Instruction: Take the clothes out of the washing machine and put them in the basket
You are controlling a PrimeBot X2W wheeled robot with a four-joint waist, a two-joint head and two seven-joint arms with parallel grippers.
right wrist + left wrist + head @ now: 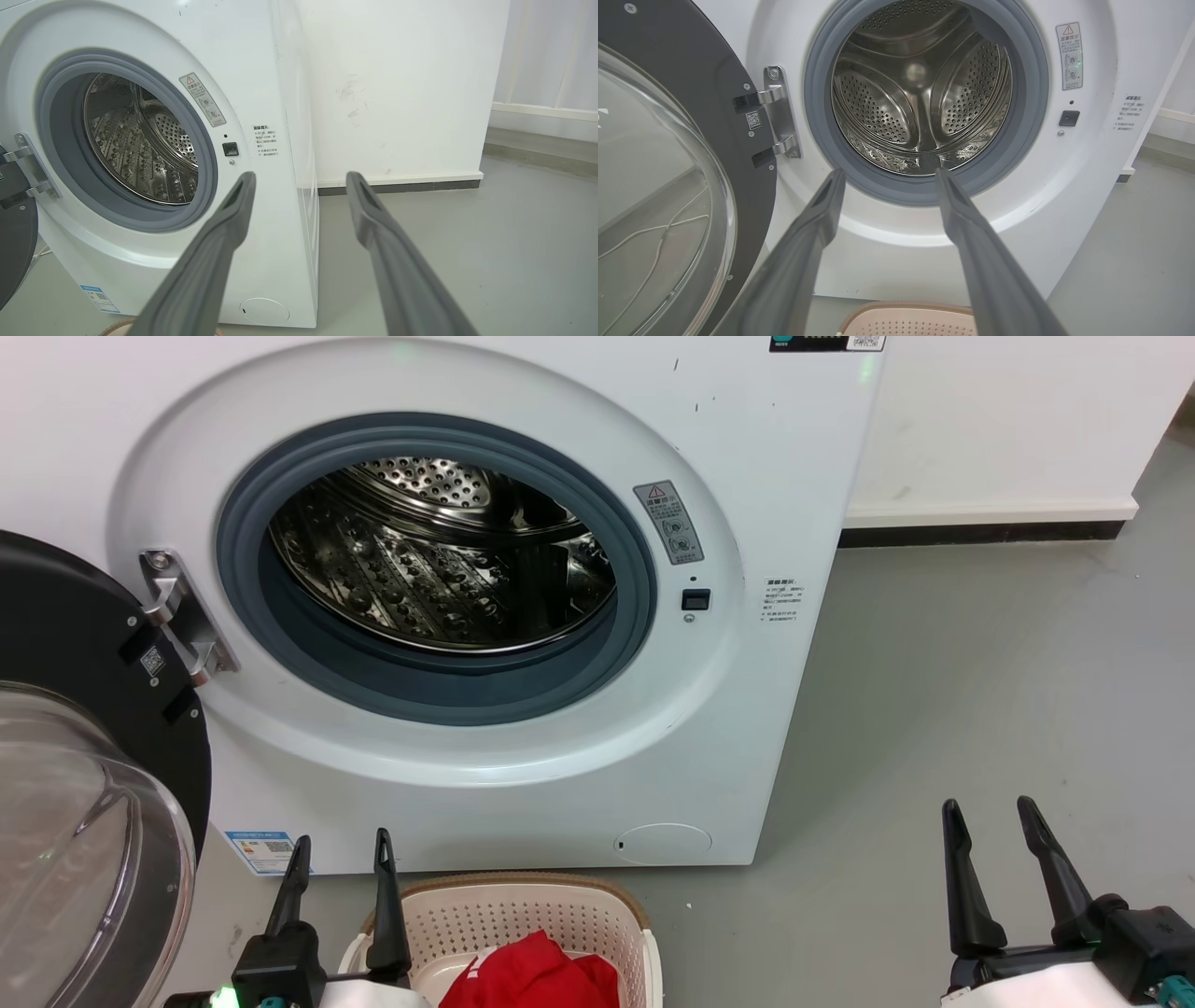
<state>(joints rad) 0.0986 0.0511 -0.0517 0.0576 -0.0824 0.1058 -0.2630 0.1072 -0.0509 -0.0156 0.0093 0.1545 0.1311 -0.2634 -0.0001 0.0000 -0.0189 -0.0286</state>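
Note:
The white washing machine point(523, 392) stands in front of me with its black-framed glass door point(84, 803) swung open to the left; the steel drum point(439, 551) shows bare metal with no fabric in sight. Red clothes point(537, 975) lie in the cream basket point(523, 910) on the floor below the porthole. My left gripper point(341, 849) is open with nothing between its fingers, just left of the basket. My right gripper point(991, 814) is open over the bare floor to the right. The left wrist view looks into the drum point(920, 93), with the basket's rim point(906, 310) below.
Grey floor point(980, 691) stretches to the right of the machine up to a white wall with a dark skirting point(980, 534). The open door takes up the space at my left. A thin white cable point(654, 233) shows through the door glass.

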